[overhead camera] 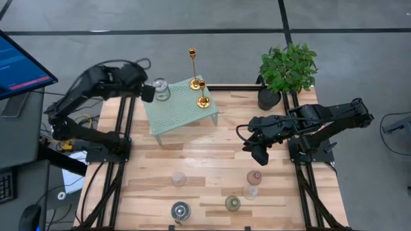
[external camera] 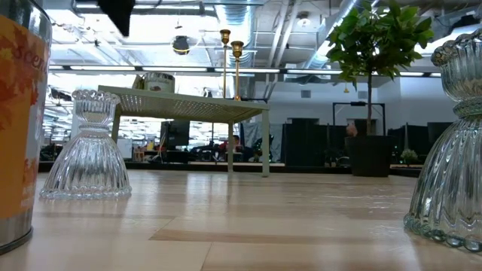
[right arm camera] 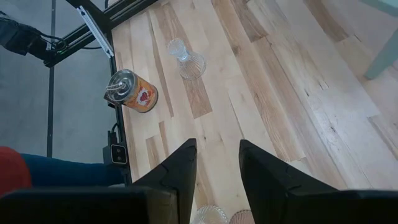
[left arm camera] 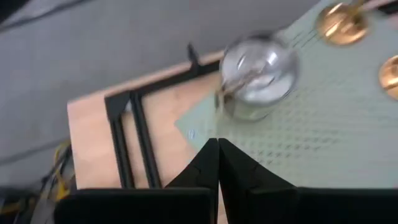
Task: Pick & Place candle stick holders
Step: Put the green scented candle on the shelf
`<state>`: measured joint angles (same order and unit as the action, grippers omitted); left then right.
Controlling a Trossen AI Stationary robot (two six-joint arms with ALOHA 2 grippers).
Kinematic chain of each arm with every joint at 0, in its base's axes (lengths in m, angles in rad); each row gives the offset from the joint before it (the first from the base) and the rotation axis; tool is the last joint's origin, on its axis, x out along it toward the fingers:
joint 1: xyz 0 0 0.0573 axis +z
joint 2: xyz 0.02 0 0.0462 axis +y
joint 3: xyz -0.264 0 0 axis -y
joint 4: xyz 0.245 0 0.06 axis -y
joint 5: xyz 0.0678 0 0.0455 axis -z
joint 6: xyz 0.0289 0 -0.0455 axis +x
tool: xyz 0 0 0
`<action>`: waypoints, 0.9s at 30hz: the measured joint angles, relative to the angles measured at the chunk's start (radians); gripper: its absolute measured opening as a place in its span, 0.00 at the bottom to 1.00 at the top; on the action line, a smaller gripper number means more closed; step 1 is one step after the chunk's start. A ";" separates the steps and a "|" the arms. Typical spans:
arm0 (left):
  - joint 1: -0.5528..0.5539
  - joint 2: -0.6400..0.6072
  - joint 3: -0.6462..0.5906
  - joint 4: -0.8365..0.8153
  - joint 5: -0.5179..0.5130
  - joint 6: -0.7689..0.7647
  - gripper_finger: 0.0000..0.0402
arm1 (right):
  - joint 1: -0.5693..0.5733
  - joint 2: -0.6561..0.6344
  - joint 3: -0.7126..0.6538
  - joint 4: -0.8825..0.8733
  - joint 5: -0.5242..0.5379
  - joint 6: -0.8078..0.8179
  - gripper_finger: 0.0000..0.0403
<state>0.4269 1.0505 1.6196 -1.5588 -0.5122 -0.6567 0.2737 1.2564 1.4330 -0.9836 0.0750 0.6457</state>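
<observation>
A silvery metal cup [overhead camera: 162, 88] stands on the far left corner of the mint-green rack [overhead camera: 176, 112]. It also shows in the left wrist view [left arm camera: 256, 76]. My left gripper [overhead camera: 149, 94] is shut and empty just left of the cup, apart from it [left arm camera: 217, 146]. Two gold candlesticks, one tall [overhead camera: 192, 64] and one short [overhead camera: 203, 93], stand on the rack's far right part. My right gripper [overhead camera: 260, 154] is open and empty above the table's right side [right arm camera: 217, 155]. Clear [overhead camera: 179, 179], pink [overhead camera: 254, 177], clear [overhead camera: 250, 191] and greenish [overhead camera: 232, 203] glass holders stand on the near table.
A potted plant [overhead camera: 287, 70] stands at the far right corner. A metal can with an orange label [overhead camera: 180, 212] stands at the near edge and fills the left of the low view [external camera: 15, 120]. Bare wood [overhead camera: 212, 154] lies between the rack and the glass holders.
</observation>
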 joint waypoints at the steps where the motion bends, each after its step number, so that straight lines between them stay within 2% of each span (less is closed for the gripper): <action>1: 0.000 -0.012 -0.041 0.003 0.000 -0.030 0.01 | 0.000 0.000 0.000 0.000 0.000 -0.002 0.28; 5: 0.000 -0.094 -0.173 0.075 0.020 -0.097 0.01 | 0.002 0.000 0.000 -0.001 0.000 -0.024 0.28; 11: 0.001 -0.200 -0.281 0.288 0.001 -0.120 0.01 | 0.008 0.000 0.000 -0.002 0.000 -0.055 0.28; 21: 0.001 -0.151 -0.412 0.488 0.007 -0.110 0.00 | 0.010 0.000 0.000 -0.002 0.000 -0.097 0.28; 27: 0.039 -0.141 -0.446 0.506 0.007 -0.103 0.00 | 0.022 0.000 0.000 -0.003 0.000 -0.127 0.28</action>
<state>0.4662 0.9098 1.1732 -1.0525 -0.5048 -0.7593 0.2955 1.2564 1.4330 -0.9863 0.0746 0.5182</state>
